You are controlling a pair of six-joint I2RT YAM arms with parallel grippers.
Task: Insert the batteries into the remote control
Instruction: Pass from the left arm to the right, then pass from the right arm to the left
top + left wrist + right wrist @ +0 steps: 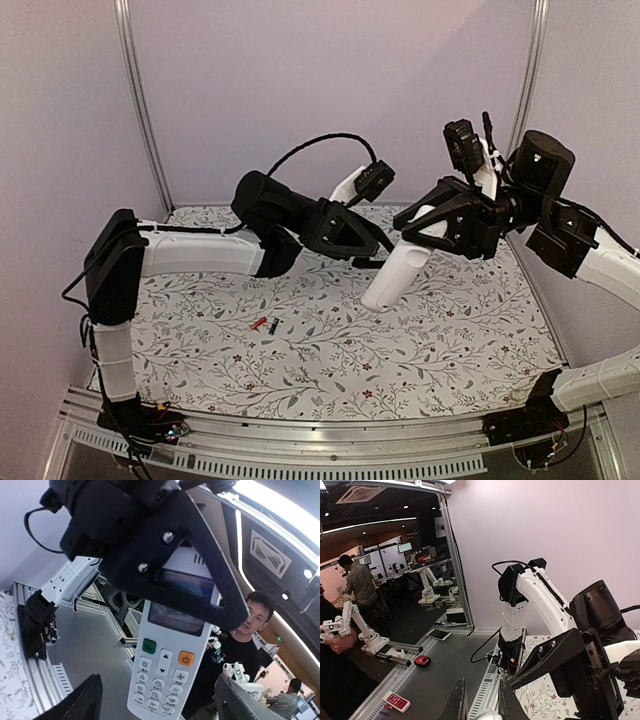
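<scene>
The left black-and-white robot arm [190, 250] comes in from the 9 o'clock side of the flowery desk [450, 345] and reaches toward the middle. Under this arm, at about 7 o'clock from the middle of the desk, two tiny batteries lie flat. One is the small red stick battery [261, 323] and the other is the small black stick battery [272, 328]. They are just beside each other, with the black one on the 4 o'clock side of the red one. Nothing holds them.

The left arm's fingers [82, 702] hang in the air over the middle of the desk and point toward 3 o'clock. They are spread wide and hold nothing.

Right in front of them is the small white oblong plastic remote control [392, 275]. It is up in the air, well above the desk, and it is tilted. Its free end points down toward 7 o'clock. Its button side faces the left wrist camera, showing a grey window, a green button and an orange button.

The right arm's fingers [457, 702] are closed narrow on the window end of the remote. The right black-and-white robot arm [600, 260] comes in from the 3 o'clock side.
</scene>
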